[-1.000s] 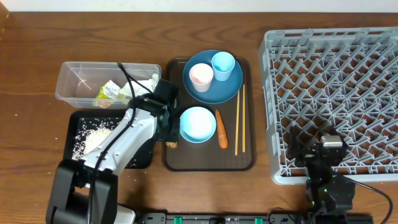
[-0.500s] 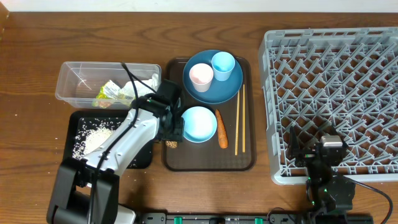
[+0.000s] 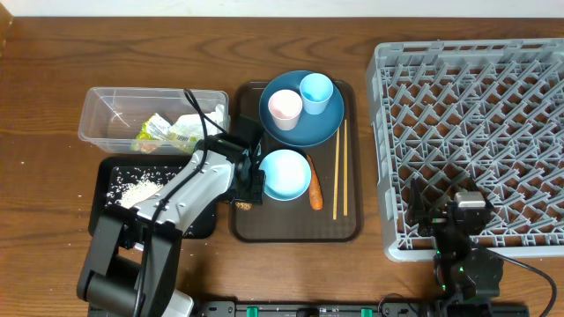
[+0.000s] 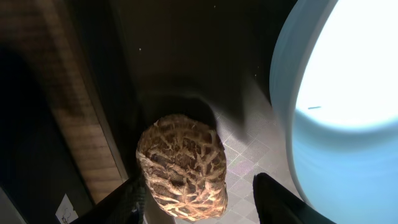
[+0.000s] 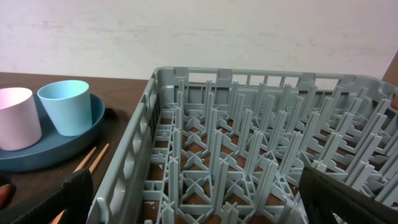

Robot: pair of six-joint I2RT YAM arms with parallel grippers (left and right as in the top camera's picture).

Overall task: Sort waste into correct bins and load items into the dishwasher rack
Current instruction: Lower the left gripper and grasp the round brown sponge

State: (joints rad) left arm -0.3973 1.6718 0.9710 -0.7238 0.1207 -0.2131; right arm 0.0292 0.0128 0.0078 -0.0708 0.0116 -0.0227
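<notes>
Wooden table (image 3: pixel 53 176); waste sorting is the step in hand. Nearest me, the left gripper (image 4: pixel 198 198) straddles the small brown lump (image 4: pixel 180 167) on the brown tray (image 3: pixel 291 227), just beside the light-blue bowl (image 4: pixel 339 112). Its jaws are parted, not yet clamped. Next move, I judge: close, lift, carry to the black tray (image 3: pixel 102 222) holding the crumbs. The right gripper (image 5: pixel 208 202) is spread wide and empty at the dishwasher rack (image 5: pixel 249 124).

Rough, crackled brown lump (image 4: pixel 181 167), smooth glossy light-blue bowl (image 4: pixel 339 124), matt grey plastic rack (image 5: pixel 249 78), wood-grain table (image 3: pixel 53 79).
</notes>
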